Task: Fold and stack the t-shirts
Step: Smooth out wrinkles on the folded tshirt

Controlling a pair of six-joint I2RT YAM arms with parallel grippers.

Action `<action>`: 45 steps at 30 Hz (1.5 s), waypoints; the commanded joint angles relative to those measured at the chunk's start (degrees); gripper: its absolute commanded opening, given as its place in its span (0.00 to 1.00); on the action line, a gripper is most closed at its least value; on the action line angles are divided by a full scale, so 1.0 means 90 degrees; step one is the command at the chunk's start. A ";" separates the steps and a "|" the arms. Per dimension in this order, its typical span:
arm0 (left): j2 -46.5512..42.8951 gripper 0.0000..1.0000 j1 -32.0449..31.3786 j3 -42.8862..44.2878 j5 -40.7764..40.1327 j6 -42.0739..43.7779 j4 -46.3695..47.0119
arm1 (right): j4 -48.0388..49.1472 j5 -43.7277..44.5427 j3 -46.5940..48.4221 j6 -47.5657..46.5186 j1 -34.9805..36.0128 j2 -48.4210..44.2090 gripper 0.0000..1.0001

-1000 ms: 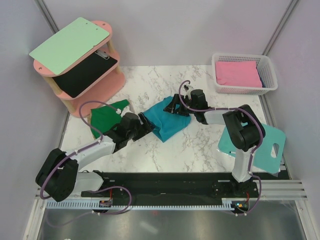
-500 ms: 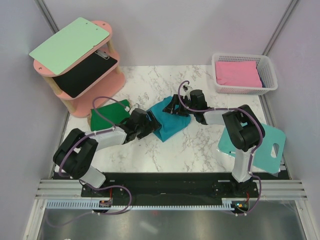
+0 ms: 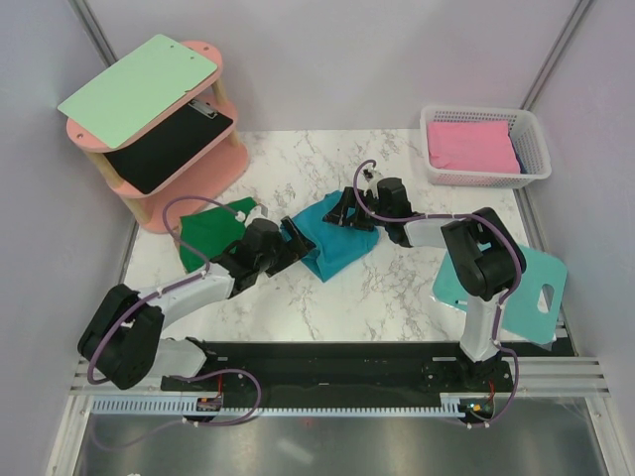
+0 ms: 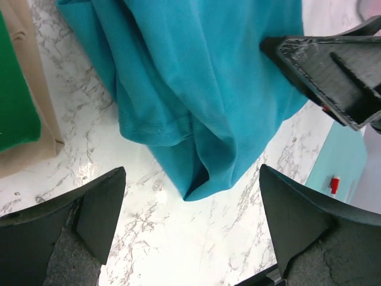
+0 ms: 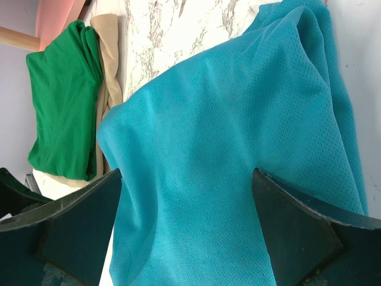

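The teal-blue t-shirt (image 3: 332, 246) lies bunched mid-table; it also fills the left wrist view (image 4: 202, 83) and the right wrist view (image 5: 226, 167). The dark green t-shirt (image 3: 208, 233) lies folded to its left, on a tan cloth (image 5: 108, 65). My left gripper (image 3: 291, 245) is open and empty, just off the teal shirt's near-left corner (image 4: 193, 229). My right gripper (image 3: 347, 211) is open over the teal shirt's far edge (image 5: 190, 238), cloth showing between its fingers, nothing gripped.
A pink two-tier shelf (image 3: 203, 174) at the back left holds a mint-green clipboard (image 3: 139, 89) and a black one (image 3: 164, 149). A white basket (image 3: 531, 139) with pink cloth (image 3: 471, 147) is at the back right. A teal plastic board (image 3: 521, 288) overhangs the right edge.
My left gripper swung in toward the teal shirt, then drew back slightly, its elbow shifting. The right arm and both shirts have stayed put.
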 commanded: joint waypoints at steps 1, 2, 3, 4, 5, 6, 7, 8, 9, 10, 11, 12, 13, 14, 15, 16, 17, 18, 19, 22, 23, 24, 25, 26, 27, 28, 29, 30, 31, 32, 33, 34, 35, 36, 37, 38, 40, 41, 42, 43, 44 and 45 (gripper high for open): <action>-0.0084 1.00 -0.0024 0.0107 -0.0149 -0.0046 0.0078 | 0.0221 -0.0136 -0.0023 0.0005 0.0043 0.0118 0.97; 0.0120 1.00 -0.0024 0.0243 -0.0090 -0.0016 0.0098 | 0.0240 -0.0146 -0.0032 0.0025 0.0043 0.0128 0.97; 0.0218 1.00 -0.0024 0.0302 0.0027 -0.0015 0.0117 | 0.0289 -0.0155 -0.0042 0.0044 0.0052 0.0138 0.97; 0.0326 1.00 -0.0024 0.0351 0.0095 -0.0006 0.0175 | 0.0289 -0.0165 -0.0042 0.0064 0.0052 0.0157 0.97; 0.0414 0.99 -0.0024 0.0429 0.0144 -0.0015 0.0282 | 0.0289 -0.0165 -0.0042 0.0054 0.0043 0.0157 0.97; 0.0550 0.99 -0.0024 0.0459 0.0222 -0.0015 0.0370 | 0.0279 -0.0156 -0.0042 0.0045 0.0052 0.0157 0.97; 0.0600 0.99 -0.0024 0.0479 0.0262 -0.0025 0.0429 | 0.0250 -0.0165 -0.0042 0.0025 0.0052 0.0148 0.97; 0.0639 0.99 -0.0024 0.0556 0.0281 -0.0015 0.0449 | 0.0231 -0.0146 -0.0052 -0.0023 0.0043 0.0138 0.97; 0.0697 0.99 -0.0024 0.0605 0.0311 0.0004 0.0449 | 0.0192 -0.0136 -0.0052 -0.0043 0.0043 0.0128 0.97; 0.0727 0.99 -0.0033 0.0635 0.0301 0.0033 0.0449 | 0.0192 -0.0136 -0.0052 -0.0043 0.0052 0.0138 0.97; 0.0756 0.99 -0.0024 0.0722 0.0311 0.0053 0.0449 | 0.0191 -0.0136 -0.0052 -0.0034 0.0052 0.0147 0.97; 0.0786 0.99 -0.0024 0.0762 0.0311 0.0063 0.0411 | 0.0211 -0.0136 -0.0052 -0.0024 0.0052 0.0147 0.97; 0.0873 0.99 -0.0024 0.0801 0.0321 0.0072 0.0362 | 0.0221 -0.0136 -0.0052 -0.0014 0.0052 0.0167 0.97; 0.0912 0.99 -0.0024 0.0888 0.0311 0.0082 0.0303 | 0.0240 -0.0146 -0.0052 0.0005 0.0043 0.0167 0.97; 0.0961 0.99 -0.0024 0.0928 0.0301 0.0082 0.0235 | 0.0240 -0.0146 -0.0062 0.0015 0.0052 0.0167 0.97; 0.1049 0.99 -0.0024 0.0938 0.0311 0.0082 0.0157 | 0.0250 -0.0146 -0.0052 0.0006 0.0052 0.0167 0.97; 0.1088 0.99 -0.0024 0.0976 0.0301 0.0092 0.0118 | 0.0240 -0.0146 -0.0062 0.0005 0.0052 0.0177 0.97; 0.1127 0.99 -0.0024 0.1015 0.0301 0.0092 0.0040 | 0.0231 -0.0146 -0.0062 0.0015 0.0043 0.0186 0.97; 0.1166 0.99 -0.0024 0.1035 0.0301 0.0092 -0.0038 | 0.0231 -0.0146 -0.0052 0.0015 0.0052 0.0177 0.97; 0.1342 0.99 -0.0024 0.1142 0.0311 0.0082 -0.0214 | 0.0221 -0.0146 -0.0042 0.0005 0.0052 0.0196 0.97; 0.1429 0.98 -0.0033 0.1210 0.0340 0.0082 -0.0379 | 0.0221 -0.0146 -0.0042 0.0005 0.0052 0.0196 0.97; 0.1459 0.98 -0.0024 0.1250 0.0340 0.0082 -0.0448 | 0.0221 -0.0146 -0.0042 0.0015 0.0043 0.0206 0.97; 0.1508 0.98 -0.0024 0.1289 0.0350 0.0082 -0.0604 | 0.0221 -0.0146 -0.0042 0.0025 0.0052 0.0206 0.97; 0.1576 0.97 -0.0024 0.1367 0.0369 0.0073 -0.0683 | 0.0221 -0.0146 -0.0033 0.0015 0.0043 0.0216 0.97; 0.1616 0.97 -0.0024 0.1425 0.0360 0.0063 -0.0809 | 0.0211 -0.0146 -0.0033 0.0025 0.0043 0.0216 0.97; 0.1645 0.97 -0.0024 0.1484 0.0360 0.0043 -0.0917 | 0.0211 -0.0155 -0.0033 0.0015 0.0052 0.0216 0.97; 0.1674 0.97 -0.0024 0.1581 0.0369 0.0024 -0.1140 | 0.0211 -0.0156 -0.0033 0.0025 0.0052 0.0216 0.97; 0.1723 0.96 -0.0024 0.1631 0.0370 0.0024 -0.1220 | 0.0211 -0.0156 -0.0033 0.0015 0.0052 0.0216 0.97; 0.1723 0.96 -0.0024 0.1660 0.0389 0.0014 -0.1298 | 0.0211 -0.0156 -0.0033 0.0015 0.0043 0.0216 0.97; 0.1733 0.95 -0.0024 0.1689 0.0408 0.0004 -0.1434 | 0.0201 -0.0165 -0.0033 0.0015 0.0052 0.0225 0.97; 0.1714 0.95 -0.0024 0.1690 0.0409 -0.0025 -0.1484 | 0.0201 -0.0165 -0.0042 0.0006 0.0043 0.0235 0.98; 0.1704 0.95 -0.0024 0.1670 0.0418 -0.0035 -0.1552 | 0.0192 -0.0165 -0.0042 0.0005 0.0043 0.0226 0.98; 0.1694 0.94 -0.0024 0.1660 0.0447 -0.0035 -0.1601 | 0.0201 -0.0165 -0.0033 0.0025 0.0033 0.0226 0.98; 0.1636 0.93 -0.0033 0.1641 0.0448 -0.0025 -0.1698 | 0.0201 -0.0165 -0.0033 0.0015 0.0042 0.0235 0.98; 0.1587 0.93 -0.0024 0.1602 0.0457 -0.0015 -0.1738 | 0.0201 -0.0175 -0.0033 0.0025 0.0033 0.0235 0.98; 0.1519 0.93 -0.0024 0.1582 0.0457 -0.0025 -0.1777 | 0.0211 -0.0185 -0.0033 0.0025 0.0042 0.0235 0.98; 0.1189 0.93 -0.0033 0.1514 0.0448 0.0062 -0.1855 | 0.0221 -0.0185 -0.0042 0.0035 0.0033 0.0196 0.98; 0.1012 0.93 -0.0034 0.1504 0.0467 0.0101 -0.1865 | 0.0230 -0.0204 -0.0042 0.0025 0.0052 0.0196 0.98; 0.0856 0.93 -0.0053 0.1504 0.0467 0.0227 -0.1865 | 0.0250 -0.0224 -0.0052 0.0006 0.0043 0.0138 0.98; 0.0525 0.94 -0.0063 0.1552 0.0477 0.0306 -0.1875 | 0.0250 -0.0234 -0.0062 -0.0004 0.0043 0.0109 0.98; 0.0377 0.95 -0.0072 0.1601 0.0506 0.0384 -0.1856 | 0.0250 -0.0243 -0.0062 -0.0014 0.0043 0.0060 0.98; 0.0279 0.95 -0.0082 0.1679 0.0700 0.0598 -0.1846 | 0.0240 -0.0234 -0.0072 -0.0053 0.0043 -0.0076 0.98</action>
